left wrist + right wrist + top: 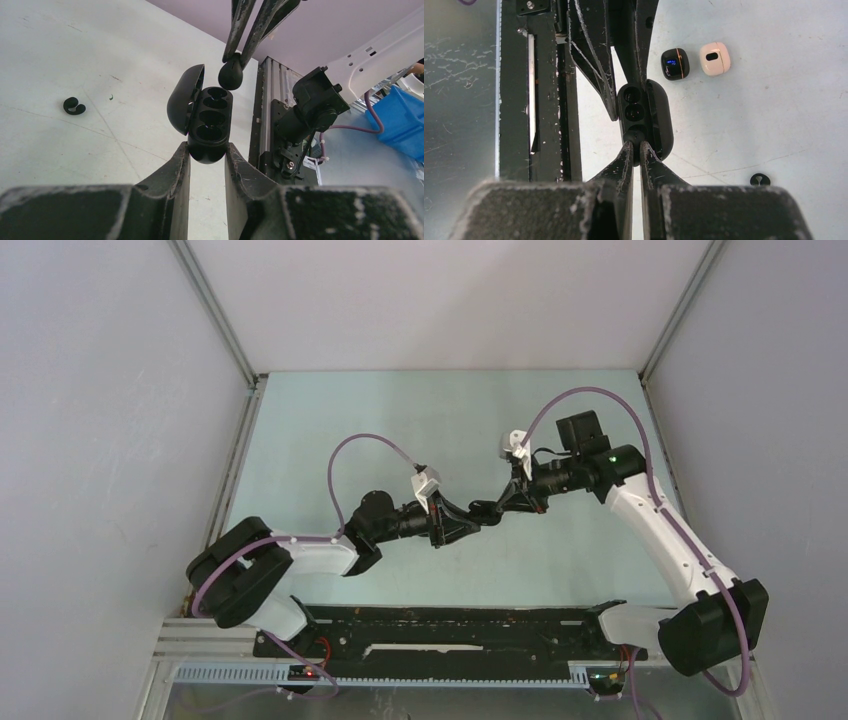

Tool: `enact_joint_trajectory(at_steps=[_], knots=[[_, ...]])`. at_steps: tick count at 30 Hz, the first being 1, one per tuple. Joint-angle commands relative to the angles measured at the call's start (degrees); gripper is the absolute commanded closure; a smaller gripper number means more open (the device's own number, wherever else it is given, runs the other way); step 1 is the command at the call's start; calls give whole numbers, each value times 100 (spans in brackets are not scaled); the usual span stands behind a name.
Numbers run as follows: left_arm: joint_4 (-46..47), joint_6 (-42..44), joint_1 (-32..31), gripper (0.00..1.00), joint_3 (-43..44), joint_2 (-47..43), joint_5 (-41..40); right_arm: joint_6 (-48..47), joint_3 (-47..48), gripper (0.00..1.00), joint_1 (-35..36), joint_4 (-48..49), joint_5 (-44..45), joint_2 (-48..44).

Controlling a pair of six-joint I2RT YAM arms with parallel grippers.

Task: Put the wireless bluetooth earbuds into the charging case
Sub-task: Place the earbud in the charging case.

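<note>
While it's clamped, earbud (230,75) points toward case (206,150).

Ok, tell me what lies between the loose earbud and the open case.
Nothing but bare table in the left wrist view, from the loose earbud to the open case.

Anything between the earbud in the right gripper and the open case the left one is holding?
Nothing visible. The right gripper holds the earbud just off the end recess of the charging case, clamped in the left gripper. The lid is swung aside; the recesses look empty.
</note>
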Motion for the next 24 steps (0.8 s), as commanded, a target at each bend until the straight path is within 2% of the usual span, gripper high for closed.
enact_joint_trajectory(at_steps=[1,14,24], knots=[[326,-37,-19,100,277,-15,130,108,190,97,119,237,231,43],[490,-105,-16,100,243,13,148,62,188,95,336,279,484,118],[588,-147,-19,100,194,8,147,101,193,90,463,295,577,169]])
